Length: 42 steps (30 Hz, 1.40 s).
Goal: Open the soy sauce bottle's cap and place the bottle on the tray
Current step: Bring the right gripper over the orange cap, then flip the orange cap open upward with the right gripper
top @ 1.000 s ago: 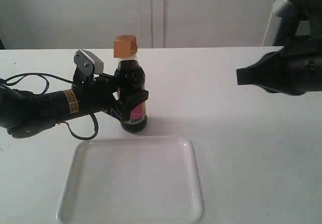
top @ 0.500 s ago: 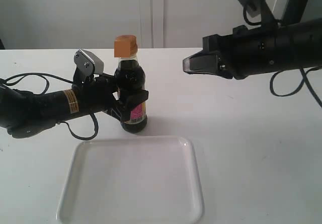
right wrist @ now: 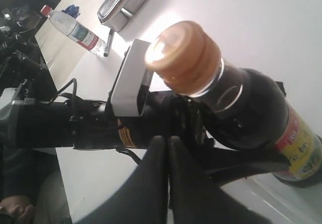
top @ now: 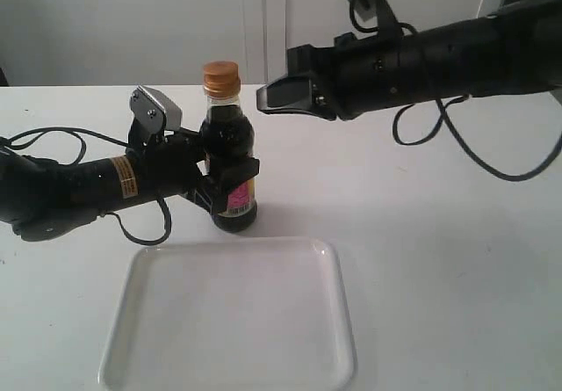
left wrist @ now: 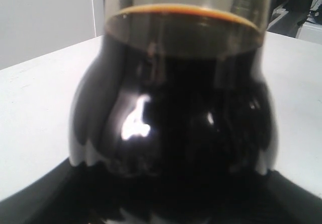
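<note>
The small clear glass soy sauce bottle (top: 227, 167) of near-black liquid stands upright on the white counter (top: 421, 233), just behind the far rim of the flat white rectangular plastic tray (top: 233, 316), not on it. The left pincer (top: 230, 180) clasps its belly from the side, black fingers (top: 239, 170) around the pink and yellow label.

The left wrist view is filled by the bottle's dark shoulder (left wrist: 173, 108) and the liquid line, with the white counter on either side. The right wrist view shows the round golden-orange plastic cap (right wrist: 183, 58) from above, sitting closed on the neck, and the right pincer (right wrist: 163, 148) with its black fingers (right wrist: 151, 183) pressed together, holding nothing. It also catches a plastic water bottle (right wrist: 73, 28) and a grey metal box (right wrist: 123, 0) on another surface well beyond.

In the exterior view the right pincer (top: 268, 98) hovers level with the cap (top: 220, 77), just beside it and apart; no object lies between them. Half a second earlier it hung farther right, well apart from the bottle.
</note>
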Each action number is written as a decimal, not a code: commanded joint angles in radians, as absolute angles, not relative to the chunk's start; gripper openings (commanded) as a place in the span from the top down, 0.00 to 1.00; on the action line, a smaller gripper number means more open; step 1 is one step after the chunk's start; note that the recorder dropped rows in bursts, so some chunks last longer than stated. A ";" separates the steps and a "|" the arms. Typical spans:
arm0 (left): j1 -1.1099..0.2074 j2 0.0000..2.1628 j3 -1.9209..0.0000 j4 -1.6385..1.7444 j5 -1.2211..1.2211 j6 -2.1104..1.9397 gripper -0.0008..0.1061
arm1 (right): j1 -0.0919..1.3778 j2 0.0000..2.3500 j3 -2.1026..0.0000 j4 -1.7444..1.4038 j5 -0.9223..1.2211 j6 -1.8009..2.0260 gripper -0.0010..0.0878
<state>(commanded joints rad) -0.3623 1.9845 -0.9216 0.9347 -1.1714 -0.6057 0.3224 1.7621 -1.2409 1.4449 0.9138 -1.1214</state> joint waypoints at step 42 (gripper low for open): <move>-0.362 1.985 -0.922 0.946 -1.132 -0.543 0.99 | 0.375 1.920 -1.572 1.438 0.771 -1.045 0.99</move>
